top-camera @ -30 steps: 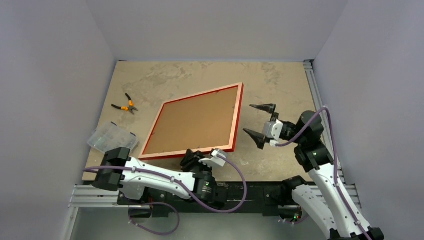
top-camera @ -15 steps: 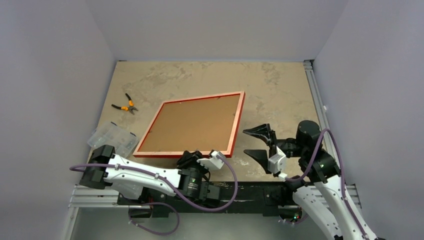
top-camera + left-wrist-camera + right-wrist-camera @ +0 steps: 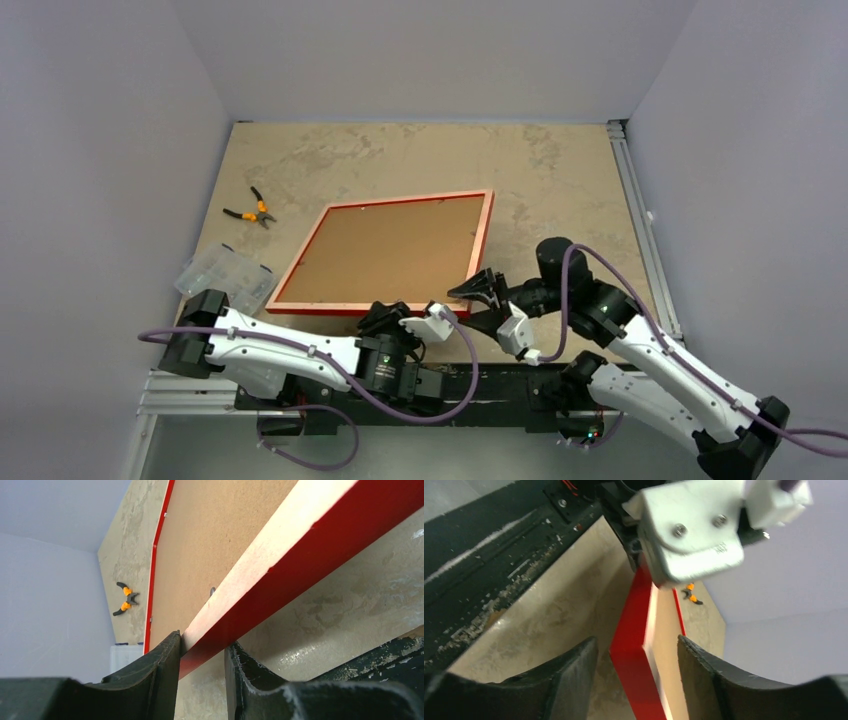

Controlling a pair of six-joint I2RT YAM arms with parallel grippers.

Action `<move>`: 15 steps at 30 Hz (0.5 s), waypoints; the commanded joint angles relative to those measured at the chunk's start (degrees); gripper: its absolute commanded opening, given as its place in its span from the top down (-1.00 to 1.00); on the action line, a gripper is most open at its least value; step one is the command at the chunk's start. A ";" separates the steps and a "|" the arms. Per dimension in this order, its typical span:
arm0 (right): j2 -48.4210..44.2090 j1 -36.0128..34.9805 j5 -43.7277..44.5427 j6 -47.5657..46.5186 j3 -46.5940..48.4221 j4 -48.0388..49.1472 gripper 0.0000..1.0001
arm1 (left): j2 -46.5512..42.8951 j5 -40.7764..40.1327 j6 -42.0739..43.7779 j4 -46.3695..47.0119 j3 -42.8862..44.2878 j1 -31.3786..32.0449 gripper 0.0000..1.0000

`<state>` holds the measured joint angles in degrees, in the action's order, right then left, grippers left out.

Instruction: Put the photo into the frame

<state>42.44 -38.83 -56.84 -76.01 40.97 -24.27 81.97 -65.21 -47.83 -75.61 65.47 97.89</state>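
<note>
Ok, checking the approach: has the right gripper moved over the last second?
Yes. The right gripper went left, away from the right rail, to the frame corner.

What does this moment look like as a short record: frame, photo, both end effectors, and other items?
frame: tilted, near side held up off table, pale back up, brown backing board inside
photo: not visible in any view
left end effector: shut on frame's near rail
right end effector: open, straddling frame's near right corner, gaps both sides
other items: pliers, clear box, both at table's left
</note>
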 commanded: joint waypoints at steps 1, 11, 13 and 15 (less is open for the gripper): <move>2.14 -7.17 9.31 2.59 -0.88 7.29 0.02 | -3.49 -0.29 -2.25 4.69 3.25 0.09 0.48; 1.26 -9.86 18.07 9.79 -3.78 18.18 0.80 | -4.28 0.16 -2.31 4.17 4.21 0.13 0.48; 0.88 -9.86 19.42 10.58 -3.48 18.11 0.97 | -4.59 0.34 -2.23 4.37 4.22 0.04 0.45; 1.02 -9.87 20.00 12.65 -2.88 18.18 1.00 | -4.77 0.23 -2.26 4.48 4.43 0.11 0.33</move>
<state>43.55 -49.12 -44.16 -70.00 37.47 -10.63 79.57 -65.25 -46.26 -77.25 66.43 97.60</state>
